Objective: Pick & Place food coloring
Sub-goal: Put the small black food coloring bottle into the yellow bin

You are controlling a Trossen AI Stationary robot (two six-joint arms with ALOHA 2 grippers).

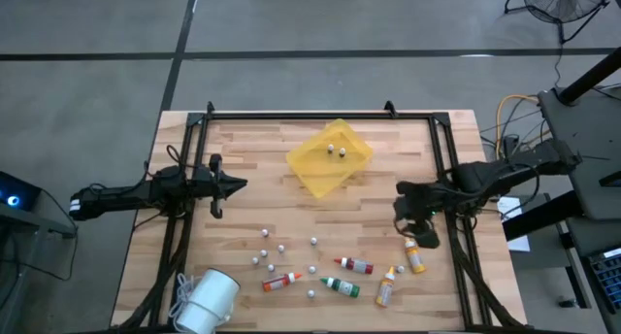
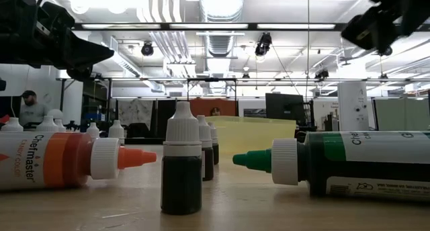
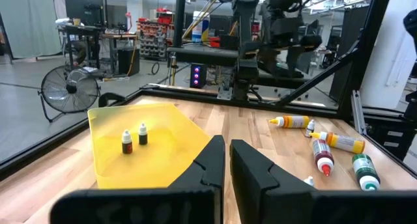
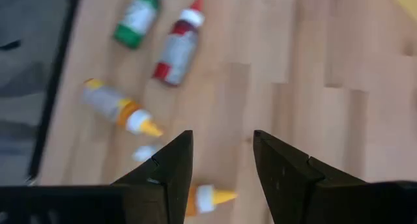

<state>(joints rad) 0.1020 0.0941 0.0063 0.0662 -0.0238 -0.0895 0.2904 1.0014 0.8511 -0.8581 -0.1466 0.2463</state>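
The food coloring bottles lie on their sides on the near right part of the wooden table: red (image 1: 288, 280), green (image 1: 342, 287), dark red (image 1: 356, 265), yellow (image 1: 386, 287) and orange-yellow (image 1: 414, 254). My right gripper (image 1: 417, 225) hangs above the table just beyond the orange-yellow bottle (image 4: 120, 110). It slants down and is open, with the bottle's cap and tip showing between its fingers (image 4: 223, 165). My left gripper (image 1: 233, 185) waits at the table's left, level and shut (image 3: 226, 162). A yellow tray (image 1: 315, 169) sits at the far middle.
Two tiny white-capped bottles (image 1: 336, 150) stand in the yellow tray. Several more small white-capped bottles (image 1: 272, 247) stand scattered on the near middle of the table. A white cylinder-like object (image 1: 206, 300) lies at the near left corner. A black frame (image 1: 320, 116) rims the table.
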